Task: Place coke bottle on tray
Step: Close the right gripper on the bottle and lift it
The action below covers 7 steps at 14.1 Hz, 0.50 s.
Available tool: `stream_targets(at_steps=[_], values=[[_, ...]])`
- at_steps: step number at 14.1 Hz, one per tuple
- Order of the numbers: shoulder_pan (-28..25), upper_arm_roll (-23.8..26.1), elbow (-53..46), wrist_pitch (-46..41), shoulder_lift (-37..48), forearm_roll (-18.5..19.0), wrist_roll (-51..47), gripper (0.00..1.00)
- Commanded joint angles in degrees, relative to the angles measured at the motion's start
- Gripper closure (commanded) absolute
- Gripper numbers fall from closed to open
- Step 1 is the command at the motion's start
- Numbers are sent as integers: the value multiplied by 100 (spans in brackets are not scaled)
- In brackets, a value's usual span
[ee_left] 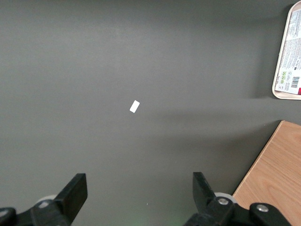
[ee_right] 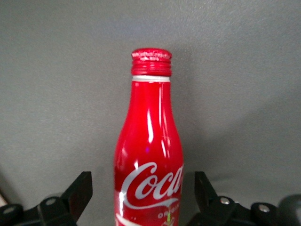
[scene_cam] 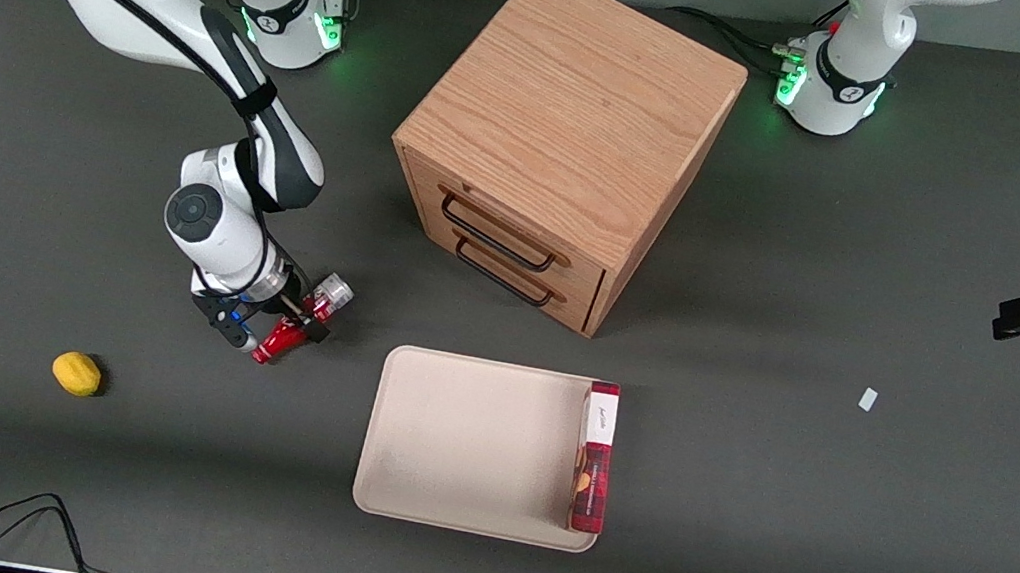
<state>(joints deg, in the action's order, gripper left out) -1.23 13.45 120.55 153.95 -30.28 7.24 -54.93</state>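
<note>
The coke bottle (scene_cam: 307, 315) is slim and red with a white script logo. It lies on the dark table, toward the working arm's end from the tray, with its silver base farther from the front camera and its red cap nearer. My right gripper (scene_cam: 288, 319) is down at the bottle. In the right wrist view the gripper (ee_right: 141, 190) is open, its black fingers (ee_right: 77, 194) stand on either side of the bottle (ee_right: 149, 141), and a gap shows on each side. The beige tray (scene_cam: 466, 442) lies flat beside the bottle, nearer the camera than the cabinet.
A red rectangular box (scene_cam: 596, 456) with a white end lies on the tray's edge toward the parked arm. The wooden drawer cabinet (scene_cam: 562, 143) stands mid-table. A yellow fruit (scene_cam: 76, 373) lies beside the gripper. A white scrap (scene_cam: 868, 399) lies toward the parked arm's end.
</note>
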Motion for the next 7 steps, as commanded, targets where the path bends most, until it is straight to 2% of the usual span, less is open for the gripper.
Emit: stream_targets(at_steps=[1,3,4,7], values=[[-53,-9,-128,-49,-118,252,-220,52],[-53,-9,-128,-181,-109,252,-220,87],[-53,-9,-137,-225,-109,252,-211,100],[-53,-9,-146,-461,-13,252,-132,100]])
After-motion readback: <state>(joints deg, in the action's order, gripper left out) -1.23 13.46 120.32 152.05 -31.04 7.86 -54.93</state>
